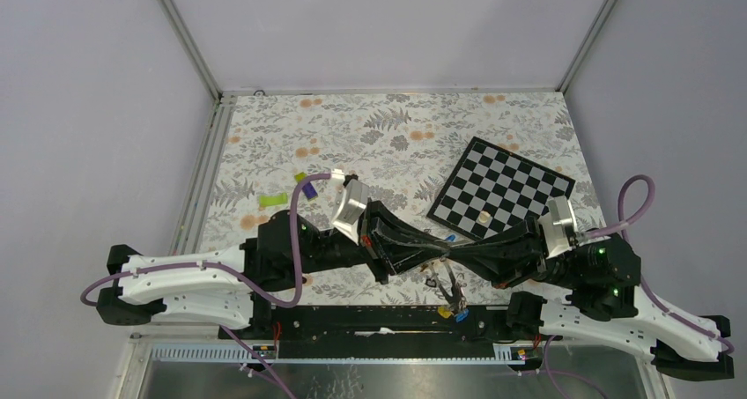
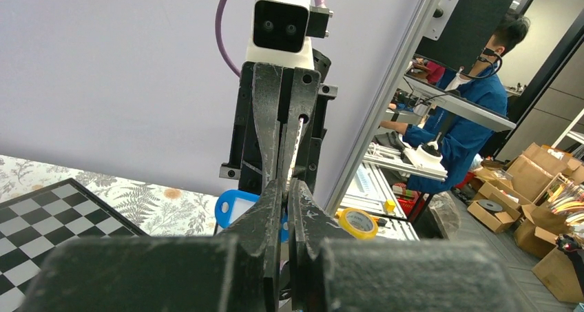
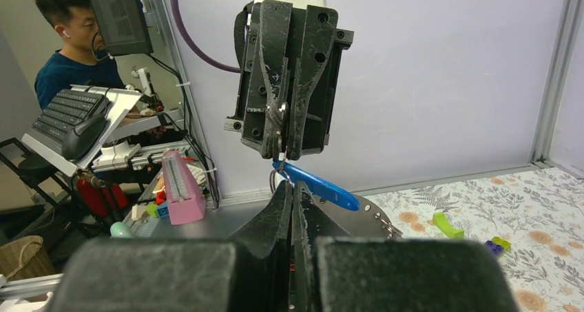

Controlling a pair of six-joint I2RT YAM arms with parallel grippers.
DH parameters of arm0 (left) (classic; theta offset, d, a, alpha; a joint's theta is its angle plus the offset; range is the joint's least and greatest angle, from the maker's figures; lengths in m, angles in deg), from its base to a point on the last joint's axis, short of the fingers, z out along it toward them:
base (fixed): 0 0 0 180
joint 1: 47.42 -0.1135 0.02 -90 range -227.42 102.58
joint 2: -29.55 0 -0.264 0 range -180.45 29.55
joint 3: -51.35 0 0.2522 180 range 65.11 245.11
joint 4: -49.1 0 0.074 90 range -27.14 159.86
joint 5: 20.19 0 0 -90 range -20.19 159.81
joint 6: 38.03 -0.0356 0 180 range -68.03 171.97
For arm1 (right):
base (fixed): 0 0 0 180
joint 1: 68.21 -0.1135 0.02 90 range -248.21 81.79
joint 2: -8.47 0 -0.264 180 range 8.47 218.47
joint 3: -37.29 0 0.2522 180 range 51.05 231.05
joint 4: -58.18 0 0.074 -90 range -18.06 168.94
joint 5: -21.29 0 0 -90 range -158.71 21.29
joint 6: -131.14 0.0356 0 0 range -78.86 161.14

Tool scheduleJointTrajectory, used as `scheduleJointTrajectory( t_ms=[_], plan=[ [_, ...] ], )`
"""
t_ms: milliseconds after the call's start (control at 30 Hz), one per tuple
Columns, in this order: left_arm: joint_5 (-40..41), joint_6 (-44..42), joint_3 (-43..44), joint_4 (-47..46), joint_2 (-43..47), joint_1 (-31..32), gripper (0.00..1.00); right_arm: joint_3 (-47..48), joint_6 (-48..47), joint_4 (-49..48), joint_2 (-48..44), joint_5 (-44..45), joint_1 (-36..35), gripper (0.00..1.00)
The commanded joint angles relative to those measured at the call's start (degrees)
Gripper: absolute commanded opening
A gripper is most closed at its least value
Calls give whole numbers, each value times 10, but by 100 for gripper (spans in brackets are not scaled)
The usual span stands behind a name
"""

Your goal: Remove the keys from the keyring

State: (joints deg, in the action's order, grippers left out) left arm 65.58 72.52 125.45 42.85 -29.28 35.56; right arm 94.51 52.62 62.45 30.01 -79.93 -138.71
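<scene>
My two grippers meet tip to tip above the table's near edge, the left gripper (image 1: 433, 251) coming from the left and the right gripper (image 1: 464, 258) from the right. Both are shut. In the right wrist view the left gripper (image 3: 279, 143) pinches a thin wire loop carrying a blue-tagged key (image 3: 318, 185). The flat grey disc (image 3: 375, 219) lies in the background behind my shut right gripper (image 3: 292, 191), which does not clamp it. The left wrist view shows the blue tag (image 2: 234, 206) beside the left gripper (image 2: 286, 188). More keys (image 1: 453, 299) dangle below the tips.
A black-and-white checkerboard (image 1: 502, 188) lies tilted at the right. A green brick (image 1: 273, 200) and a purple-and-green block (image 1: 308, 184) lie on the floral cloth at the left. The black base rail (image 1: 370, 315) runs along the near edge.
</scene>
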Motion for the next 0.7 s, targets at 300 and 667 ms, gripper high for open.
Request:
scheduleJointTrajectory(
  t_ms=[300, 667],
  plan=[
    [-55, -36, 25, -32, 34, 1, 0, 71, 33, -3, 34, -78, 1, 0],
    [-120, -54, 45, -13, 23, 1, 0, 86, 47, -16, 55, -131, 1, 0]
  ],
)
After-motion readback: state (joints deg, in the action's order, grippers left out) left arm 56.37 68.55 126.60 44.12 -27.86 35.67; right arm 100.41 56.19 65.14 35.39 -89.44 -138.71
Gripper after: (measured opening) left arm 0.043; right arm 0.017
